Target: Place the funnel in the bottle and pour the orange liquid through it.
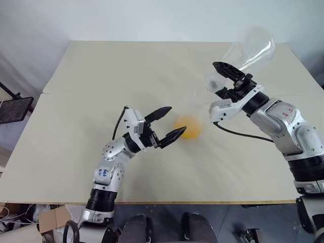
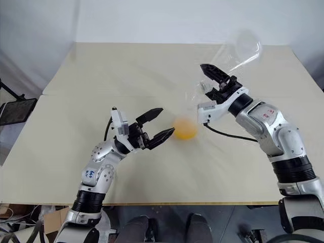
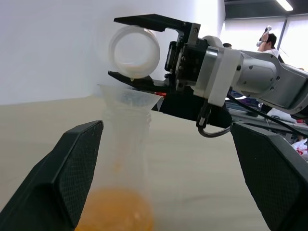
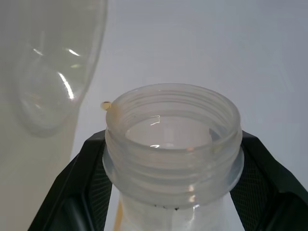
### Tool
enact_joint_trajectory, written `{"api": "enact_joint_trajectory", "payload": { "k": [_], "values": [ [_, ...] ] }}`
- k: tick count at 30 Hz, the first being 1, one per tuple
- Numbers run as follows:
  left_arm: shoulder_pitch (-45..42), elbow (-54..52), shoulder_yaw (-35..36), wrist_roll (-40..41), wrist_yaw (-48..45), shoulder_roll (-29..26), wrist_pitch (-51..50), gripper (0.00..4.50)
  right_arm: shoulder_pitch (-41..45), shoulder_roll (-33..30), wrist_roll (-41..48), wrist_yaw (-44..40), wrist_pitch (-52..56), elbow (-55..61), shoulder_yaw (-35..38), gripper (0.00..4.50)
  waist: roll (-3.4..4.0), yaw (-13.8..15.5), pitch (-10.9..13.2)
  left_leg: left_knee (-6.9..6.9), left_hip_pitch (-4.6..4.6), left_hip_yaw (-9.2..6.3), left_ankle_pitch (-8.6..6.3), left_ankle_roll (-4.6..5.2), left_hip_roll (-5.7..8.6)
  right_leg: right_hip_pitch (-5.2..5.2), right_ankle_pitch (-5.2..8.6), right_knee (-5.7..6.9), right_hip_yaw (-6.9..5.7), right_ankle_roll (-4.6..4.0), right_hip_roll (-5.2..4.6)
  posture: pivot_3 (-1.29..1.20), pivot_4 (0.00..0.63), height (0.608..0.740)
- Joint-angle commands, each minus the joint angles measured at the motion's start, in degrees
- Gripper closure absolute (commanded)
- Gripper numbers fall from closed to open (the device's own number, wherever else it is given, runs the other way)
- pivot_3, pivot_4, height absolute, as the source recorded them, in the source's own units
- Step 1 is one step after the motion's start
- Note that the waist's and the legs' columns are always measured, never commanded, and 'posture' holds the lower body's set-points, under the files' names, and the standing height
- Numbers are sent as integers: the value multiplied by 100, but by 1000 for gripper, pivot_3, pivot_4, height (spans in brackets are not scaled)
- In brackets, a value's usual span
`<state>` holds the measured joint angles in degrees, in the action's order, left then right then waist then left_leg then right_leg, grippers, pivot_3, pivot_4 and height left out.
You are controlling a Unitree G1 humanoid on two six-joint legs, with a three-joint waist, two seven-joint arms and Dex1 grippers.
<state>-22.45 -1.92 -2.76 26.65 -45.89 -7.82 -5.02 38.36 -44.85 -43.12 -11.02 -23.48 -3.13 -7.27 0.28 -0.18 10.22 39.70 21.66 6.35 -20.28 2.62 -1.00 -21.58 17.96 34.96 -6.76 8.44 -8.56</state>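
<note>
The clear bottle (image 3: 126, 159) stands on the table with the orange liquid (image 1: 188, 127) pooled in its base. In its neck sits the small clear funnel (image 3: 129, 96). My left gripper (image 1: 171, 123) is open, its fingers apart on either side of the bottle's near side without pressing on it. My right gripper (image 1: 223, 81) is shut on the threaded neck of a clear pouring vessel (image 4: 172, 144). That vessel is tipped, its mouth just above the funnel and its wide body (image 1: 251, 47) raised up and away. An orange drop clings to its rim.
The beige table (image 1: 101, 76) has a seam across its middle and open surface all around the bottle. A black stand (image 1: 15, 109) sits off the table's left edge. A person (image 3: 269, 41) is far off in the background.
</note>
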Motion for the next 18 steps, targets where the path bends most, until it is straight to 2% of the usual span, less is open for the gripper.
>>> {"api": "enact_joint_trajectory", "payload": {
  "k": [1, 4, 7, 13, 18],
  "values": [
    [-132, -122, 5, 18, -52, -62, 56, 0, -114, 160, 866, -360, 481, 349, 483, 1665, 0, 4, 0, 0, 0, -4, 0, 0, 0, 2, 0, -1, -3, 0, 0, 0, 150, 740],
    [-197, -69, 11, 39, -102, -123, 30, 0, -286, 519, 1903, -813, 1204, 640, 848, 1665, -1, 8, 1, 1, 0, -8, 0, 0, 0, 6, 0, -1, -8, 0, 0, 0, 150, 740],
    [-290, 14, -13, 49, -169, -163, 9, 0, -307, 810, 2701, -928, 2050, 818, 1429, 1665, -1, 11, 1, 2, 0, -9, 1, 1, 2, 7, 0, 1, -9, 0, -1, 0, 150, 740],
    [-376, 98, -31, 66, -280, -200, -64, 0, -598, 781, 4246, -1318, 3721, 988, 2818, 1665, -1, 56, 1, 3, 9, -26, 1, 2, 6, 8, 0, 0, -23, 0, -2, 0, 150, 740],
    [-442, 205, -45, 64, -359, -182, -51, 0, -890, 729, 4979, -1011, 4512, 299, 4012, 1665, -1, 82, 1, 4, 11, -24, 1, 3, 8, 7, 0, 0, -24, 0, -2, 0, 150, 740]
  ]
}}
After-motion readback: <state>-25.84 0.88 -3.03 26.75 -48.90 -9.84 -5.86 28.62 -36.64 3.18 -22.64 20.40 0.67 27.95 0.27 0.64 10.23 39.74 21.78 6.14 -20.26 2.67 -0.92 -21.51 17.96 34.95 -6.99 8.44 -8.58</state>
